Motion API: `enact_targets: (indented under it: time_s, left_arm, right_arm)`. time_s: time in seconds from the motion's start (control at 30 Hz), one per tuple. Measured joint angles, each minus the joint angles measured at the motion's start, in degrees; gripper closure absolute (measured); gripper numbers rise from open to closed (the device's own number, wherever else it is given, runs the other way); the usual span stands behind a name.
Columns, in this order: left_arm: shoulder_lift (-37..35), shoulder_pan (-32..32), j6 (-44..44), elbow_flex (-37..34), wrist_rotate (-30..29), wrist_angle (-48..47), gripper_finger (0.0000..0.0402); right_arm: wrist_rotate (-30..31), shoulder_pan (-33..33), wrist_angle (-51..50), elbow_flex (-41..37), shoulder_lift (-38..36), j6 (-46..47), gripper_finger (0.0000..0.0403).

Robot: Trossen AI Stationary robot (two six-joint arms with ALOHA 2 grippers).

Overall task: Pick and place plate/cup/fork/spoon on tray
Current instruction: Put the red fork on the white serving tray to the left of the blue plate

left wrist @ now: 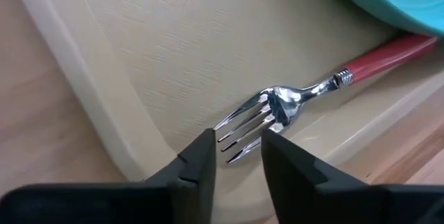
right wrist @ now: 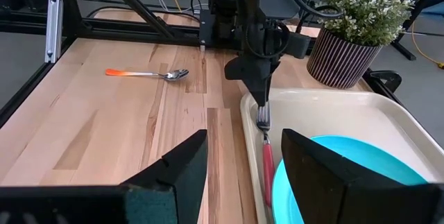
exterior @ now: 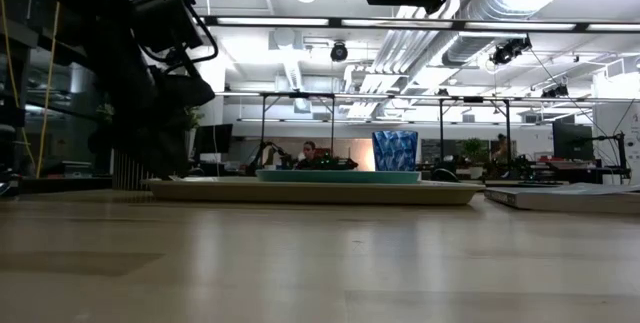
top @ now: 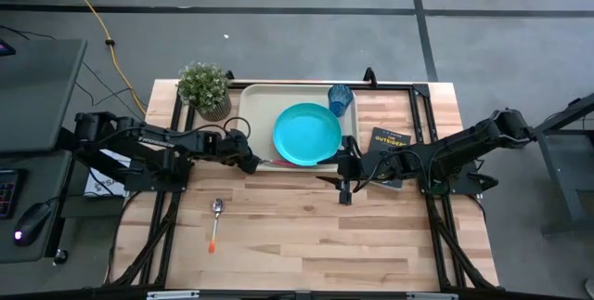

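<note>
The beige tray [top: 252,105] lies at the table's far middle. The teal plate [top: 306,133] rests flat on it, and the blue cup [top: 340,98] stands upright at its far right corner. The fork [left wrist: 305,92] lies in the tray along its near rim, with its red-pink handle [left wrist: 388,52] beside the plate's edge. My left gripper [top: 251,163] is at the tray's near left corner, part open and closing over the fork's tines. My right gripper [top: 345,181] hangs open and empty by the tray's near right corner. The orange-handled spoon [top: 215,218] lies flat on the table, near left. My left gripper does not yet pinch the fork's silver tines [left wrist: 244,125] between its two fingers, one finger at each outer tine. The fingers come from above, pointing down, as the right wrist view [right wrist: 263,107] shows. The fork's handle end lies on the tray beside the plate's rim [left wrist: 388,9].
A potted plant [top: 206,86] stands at the tray's far left corner. A dark book [top: 390,140] lies to the right of the tray, under my right arm. The near half of the table holds only the spoon [right wrist: 149,75].
</note>
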Motion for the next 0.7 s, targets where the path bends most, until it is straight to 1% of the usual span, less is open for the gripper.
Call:
enact_targets:
  time_s: [0.13,0.23,0.27,0.37,0.47,0.6,0.7]
  left_arm:
    - [0.0,0.0,0.7,0.0,0.1,0.0,0.0353]
    - [0.0,0.0,2.8,0.0,0.1,0.6,0.0389]
    - [0.0,0.1,3.6,0.0,0.1,1.2,0.0395]
    - [-0.7,0.7,6.0,0.0,0.1,2.1,0.0396]
    - [-2.3,0.9,6.7,0.0,0.1,2.0,0.04]
    - [-6.1,0.9,7.8,0.0,0.5,1.3,0.0401]
    - [-9.4,0.9,8.6,0.0,2.7,0.5,0.0401]
  right_arm:
    - [0.0,0.0,0.0,0.0,0.0,0.0,0.0226]
    - [0.0,0.0,0.0,0.0,0.0,0.0,0.0226]
    - [0.0,0.0,0.0,0.0,0.0,0.0,0.0226]
    - [0.0,0.0,0.0,0.0,0.0,0.0,0.0226]
    - [0.0,0.0,0.0,0.0,0.0,0.0,0.0226]
    - [0.0,0.0,0.0,0.0,0.0,0.0,0.0226]
    - [0.0,0.0,0.0,0.0,0.0,0.0,0.0226]
